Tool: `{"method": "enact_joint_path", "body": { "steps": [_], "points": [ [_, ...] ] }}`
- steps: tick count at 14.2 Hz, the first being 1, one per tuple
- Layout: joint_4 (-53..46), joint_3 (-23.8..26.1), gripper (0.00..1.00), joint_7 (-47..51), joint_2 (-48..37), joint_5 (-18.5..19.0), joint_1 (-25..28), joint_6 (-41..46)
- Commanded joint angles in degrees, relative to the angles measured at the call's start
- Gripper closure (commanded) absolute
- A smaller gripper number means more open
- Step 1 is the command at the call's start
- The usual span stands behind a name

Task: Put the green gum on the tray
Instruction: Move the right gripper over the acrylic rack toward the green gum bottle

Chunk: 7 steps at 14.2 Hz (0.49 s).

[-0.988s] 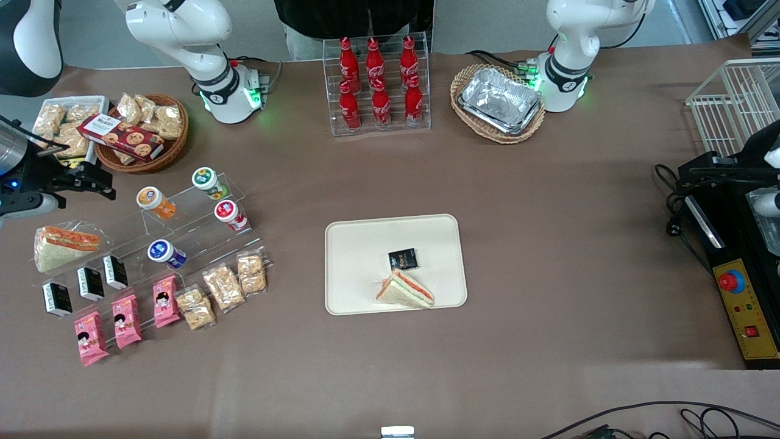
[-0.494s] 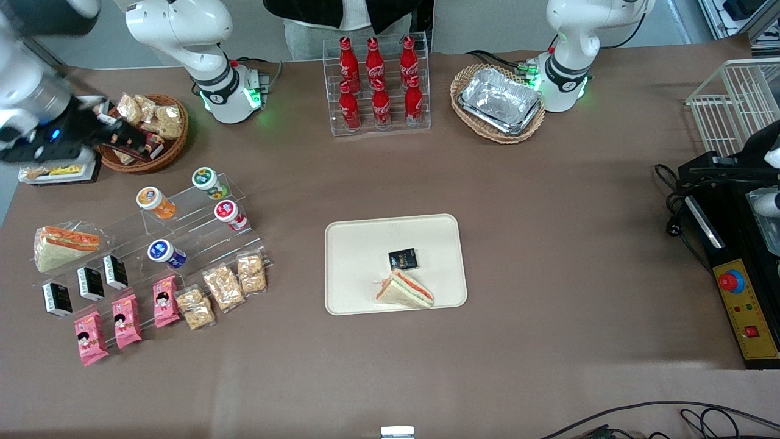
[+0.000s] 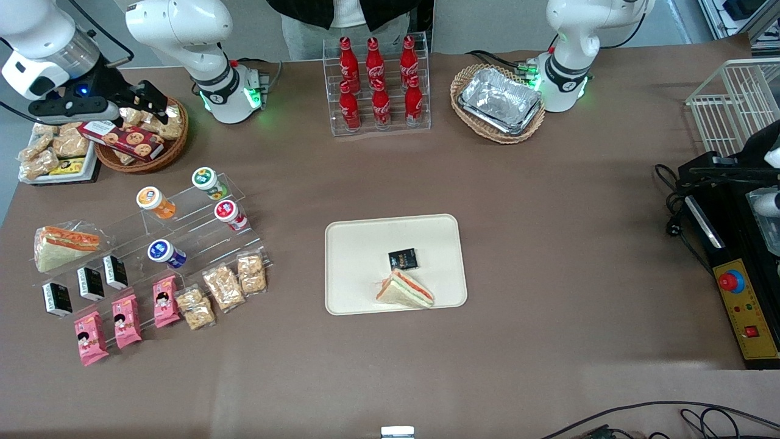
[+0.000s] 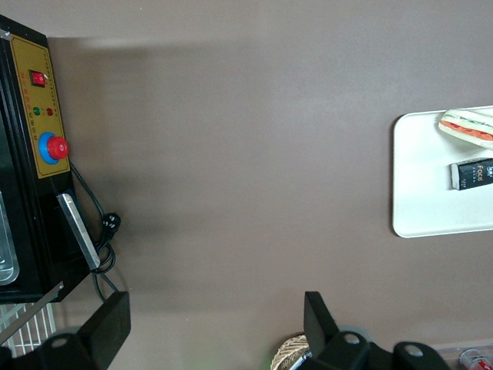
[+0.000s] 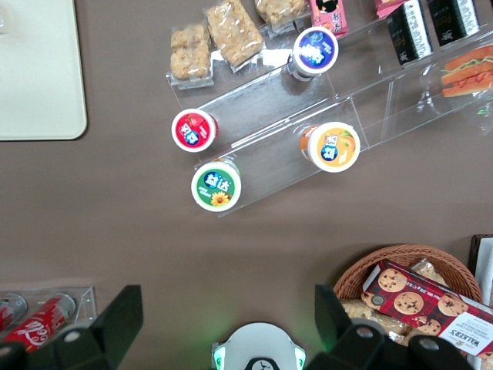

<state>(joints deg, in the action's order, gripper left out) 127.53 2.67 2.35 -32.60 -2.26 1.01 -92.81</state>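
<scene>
The green gum [image 3: 206, 180] is a small bottle with a green-rimmed white lid, on the top step of a clear acrylic stand. It also shows in the right wrist view [image 5: 216, 185]. The cream tray [image 3: 359, 268] lies flat mid-table, nearer the front camera than the gum; one corner of it shows in the right wrist view [image 5: 35, 69]. It holds a sandwich [image 3: 404, 289] and a black packet [image 3: 403, 259]. My right gripper [image 3: 152, 99] hangs high over the wicker snack basket, farther from the camera than the gum. It is open and empty [image 5: 227, 324].
Orange-lidded [image 3: 152, 200], red-lidded [image 3: 226, 211] and blue-lidded [image 3: 161, 251] bottles share the stand. Snack packets lie in front of it. A wicker basket [image 3: 108, 158] with a cookie box sits under the gripper. A cola rack [image 3: 378, 85] and a foil tray in a basket [image 3: 498, 100] stand at the back.
My right arm has swung in from the working arm's table edge, away from the front camera, to above the wicker snack basket. Nothing on the table has moved.
</scene>
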Motion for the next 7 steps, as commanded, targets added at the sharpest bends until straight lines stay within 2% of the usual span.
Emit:
{"method": "enact_joint_path", "body": {
  "steps": [1, 4, 7],
  "points": [
    [5.1, 1.2, 0.00, 0.4, -0.6, -2.0, -0.1, -5.6],
    [11.0, 1.3, 0.00, 0.4, -0.1, -3.5, -0.1, -13.2],
    [15.1, 1.3, 0.01, 0.4, 4.0, -3.8, 0.6, -21.2]
  ]
}}
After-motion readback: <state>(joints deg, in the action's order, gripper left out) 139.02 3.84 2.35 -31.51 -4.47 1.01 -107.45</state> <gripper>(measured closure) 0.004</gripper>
